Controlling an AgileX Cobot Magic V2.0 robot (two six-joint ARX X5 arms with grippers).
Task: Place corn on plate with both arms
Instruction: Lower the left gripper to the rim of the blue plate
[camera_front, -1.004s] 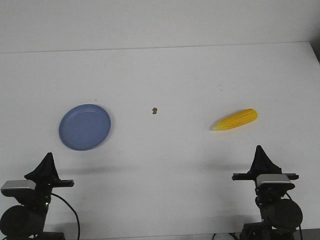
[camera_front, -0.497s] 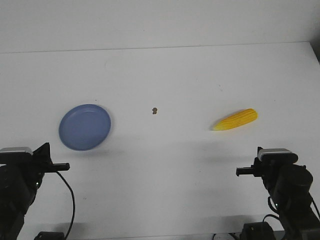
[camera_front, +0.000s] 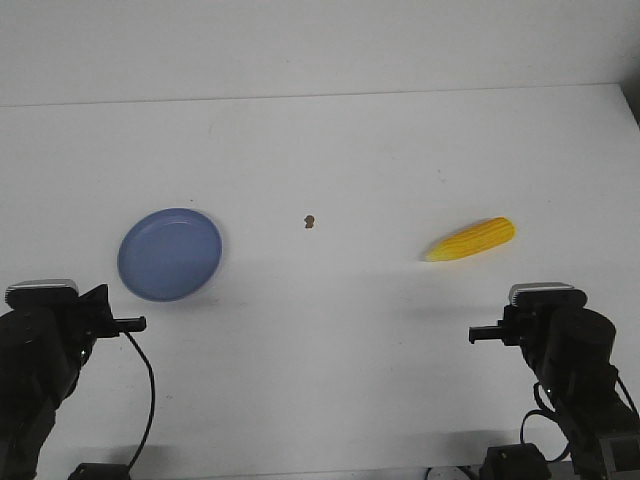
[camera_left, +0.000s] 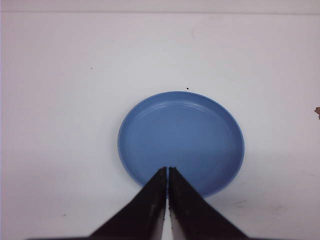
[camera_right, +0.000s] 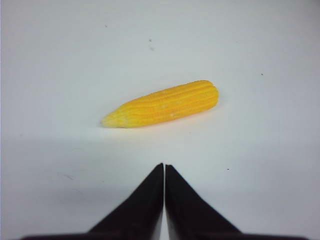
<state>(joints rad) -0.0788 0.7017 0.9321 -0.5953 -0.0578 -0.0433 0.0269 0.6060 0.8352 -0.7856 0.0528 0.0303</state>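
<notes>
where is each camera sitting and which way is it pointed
Front view: sits above and behind the robot, looking forward over the white table; shows the left gripper and right gripper low at the near edge.
Left wrist view: rides the left arm, facing the plate; its shut fingers show.
Right wrist view: rides the right arm, facing the corn; its shut fingers show.
Shared: front and left wrist views both show the plate; front and right wrist views both show the corn.
</notes>
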